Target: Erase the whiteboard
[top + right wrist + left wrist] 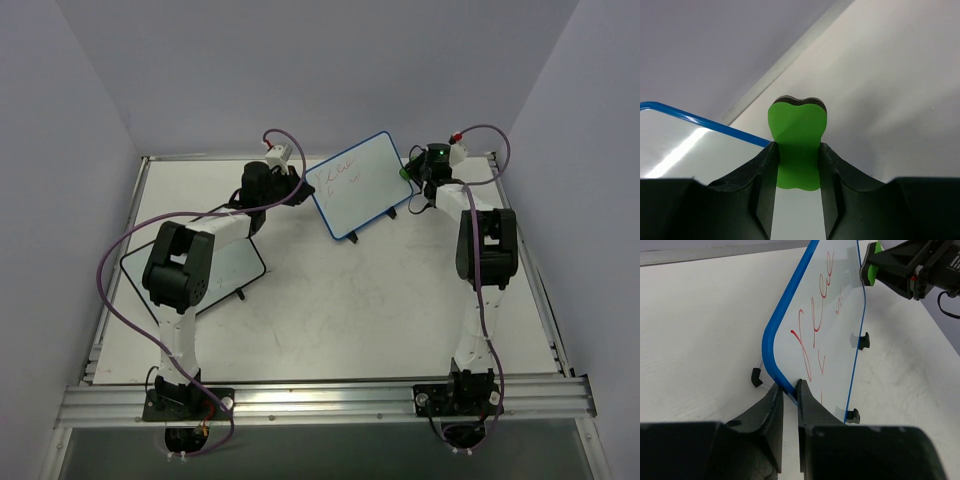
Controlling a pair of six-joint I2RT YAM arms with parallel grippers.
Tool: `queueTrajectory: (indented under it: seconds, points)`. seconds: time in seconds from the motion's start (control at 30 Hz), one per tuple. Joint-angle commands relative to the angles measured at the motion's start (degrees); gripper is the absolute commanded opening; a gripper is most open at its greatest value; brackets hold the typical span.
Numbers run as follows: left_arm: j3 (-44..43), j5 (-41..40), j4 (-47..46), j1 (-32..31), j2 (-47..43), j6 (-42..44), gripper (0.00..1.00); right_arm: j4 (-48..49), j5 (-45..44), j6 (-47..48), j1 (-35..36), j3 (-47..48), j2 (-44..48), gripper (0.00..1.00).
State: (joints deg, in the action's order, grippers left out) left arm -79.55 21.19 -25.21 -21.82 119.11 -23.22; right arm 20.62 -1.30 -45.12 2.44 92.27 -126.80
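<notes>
at the far middle of the white surface (330, 310), the small rectangular blue-framed whiteboard (355, 185) stands tilted, red writing (802, 347) unerased; left jaws pinch its frame corner to steady it, right jaws clamp a green lobed eraser (797, 135) at its right edge.

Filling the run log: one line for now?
left tool clamps whiteboard edge | right tool holds green eraser | red writing unerased

Soft, even light from above washes the white table (330, 310), leaving only faint shadows under the arms (180, 270). Glare streaks the whiteboard (680, 150) in the right wrist view; close-up fingers (765, 195) sit dark, slightly soft.
</notes>
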Motion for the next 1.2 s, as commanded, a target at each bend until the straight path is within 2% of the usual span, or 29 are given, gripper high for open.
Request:
queueTrajectory:
  seconds: [0.0, 0.23, 0.87, 1.17]
  points:
    - [0.01, -0.18, 5.96, -1.38, 0.77, 6.35, 0.02, 0.65, -3.97, 0.47, -0.59, -2.53, 4.90, 0.00]
    - [0.01, -0.27, 6.05, -1.47, 0.77, 6.52, 0.02, 2.40, -4.50, 1.00, -1.03, -7.36, 7.10, 0.00]
    - [-0.26, -0.80, 7.02, -1.91, 0.69, 7.40, 0.02, -1.80, -3.01, 0.56, 0.81, 4.32, 1.12, 0.00]
    - [-0.08, -0.89, 6.93, -1.91, 0.77, 7.40, 0.02, -1.55, -3.62, 1.27, 1.17, 3.36, 0.33, 0.00]
